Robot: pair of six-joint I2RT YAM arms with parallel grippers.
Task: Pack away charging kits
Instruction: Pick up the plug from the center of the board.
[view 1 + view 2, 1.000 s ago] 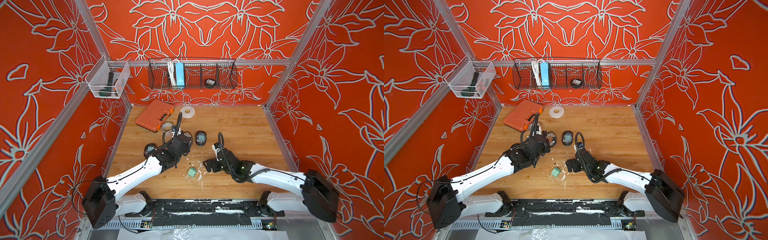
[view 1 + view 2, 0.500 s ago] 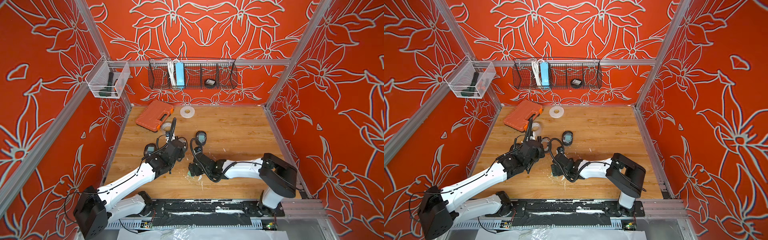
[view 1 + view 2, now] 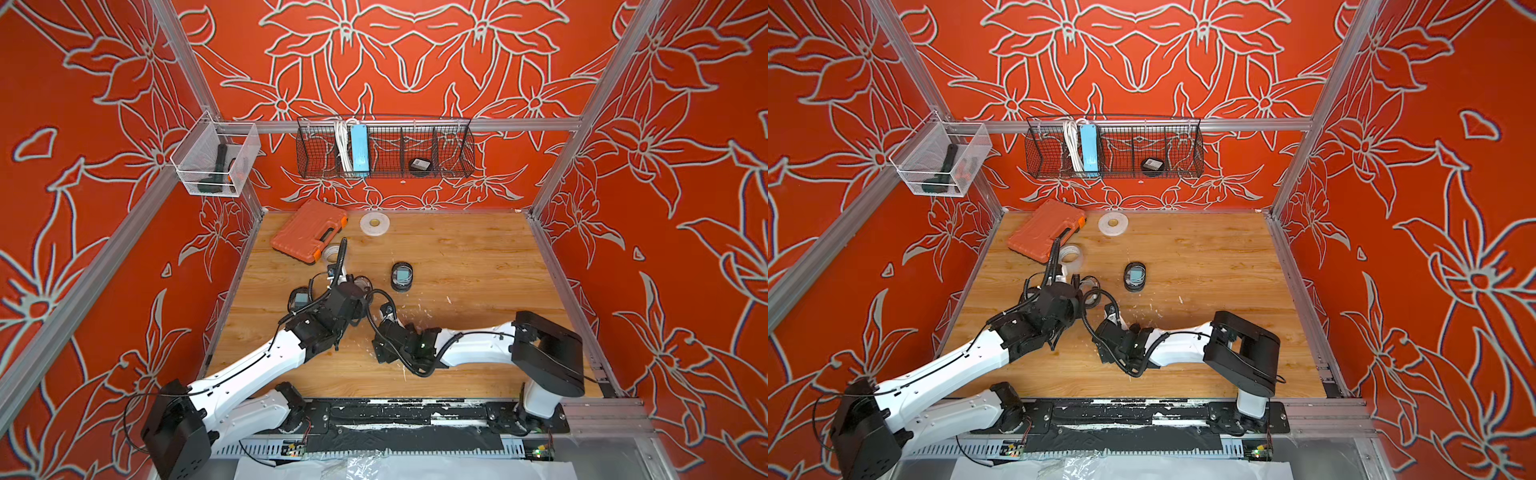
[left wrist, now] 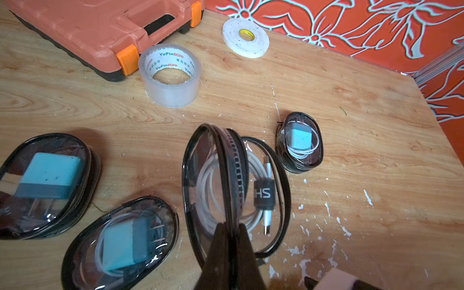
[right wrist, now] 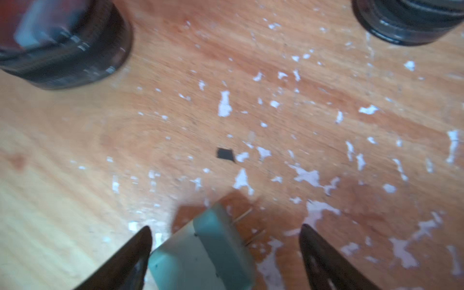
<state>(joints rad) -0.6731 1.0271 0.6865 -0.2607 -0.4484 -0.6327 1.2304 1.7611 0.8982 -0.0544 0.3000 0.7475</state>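
Observation:
In the left wrist view my left gripper [image 4: 231,248] is shut on the rim of an open pouch [image 4: 281,195] and holds its clear lid upright. A coiled white cable [image 4: 253,160] lies inside. Three shut pouches [image 4: 298,143] [image 4: 45,185] [image 4: 120,243] each hold a teal adapter. In the right wrist view my right gripper [image 5: 226,227] stands open around a loose teal plug adapter [image 5: 206,251] lying on the wood. One finger is against it and the other is apart from it. In both top views the wrists [image 3: 353,291] [image 3: 1121,340] sit close together and the loose adapter is hidden.
An orange tool case [image 3: 309,236], a clear tape roll [image 4: 169,75] and a flat white tape roll [image 3: 374,223] lie at the back left. The wire basket [image 3: 453,145] on the back wall holds a blue power strip [image 3: 358,149] and a pouch [image 3: 419,165]. A clear bin [image 3: 216,166] hangs left.
My right arm has folded and swung left, bringing its open jaws down around the loose adapter, and they have narrowed slightly. My left arm has drawn back a little, still gripping the pouch.

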